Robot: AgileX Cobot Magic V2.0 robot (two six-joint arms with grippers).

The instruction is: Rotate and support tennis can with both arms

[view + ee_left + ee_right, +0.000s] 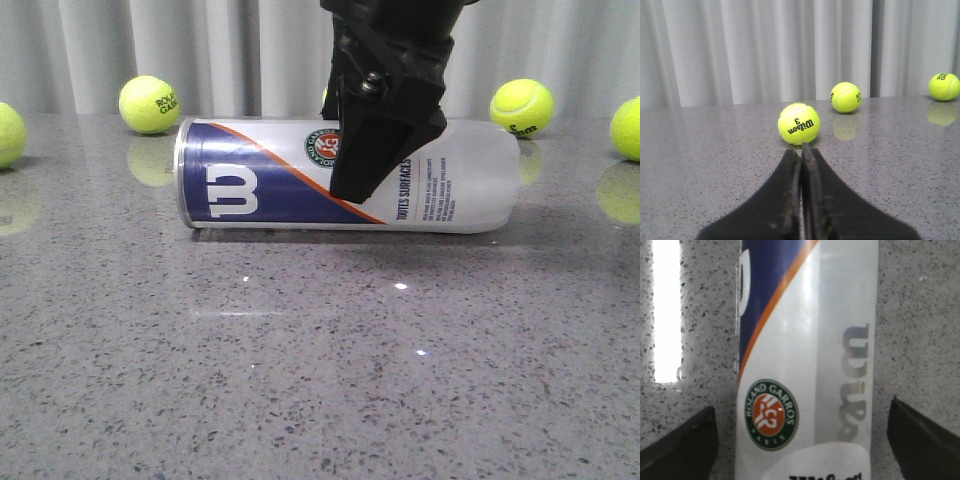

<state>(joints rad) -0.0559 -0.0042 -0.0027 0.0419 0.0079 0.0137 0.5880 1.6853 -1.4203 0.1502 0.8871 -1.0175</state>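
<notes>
The tennis can (250, 185) lies on its side on the grey table, silver rim to the left, the navy label with the white "W" facing me. My right gripper (365, 165) comes down from above over the can's middle. One black finger (385, 130) hangs in front of the round emblem. In the right wrist view the gripper (801, 450) is open, its fingers apart on either side of the can (805, 340) and not touching it. My left gripper (801, 150) is shut and empty, low over the table, away from the can. It does not show in the front view.
Yellow tennis balls lie along the back by the grey curtain: one at the left (148, 104), one at the far left edge (5, 133), two at the right (521, 107) (628, 128). A Wilson ball (799, 124) sits just beyond the left gripper's tips, with two more (845, 97) (943, 86) beyond it.
</notes>
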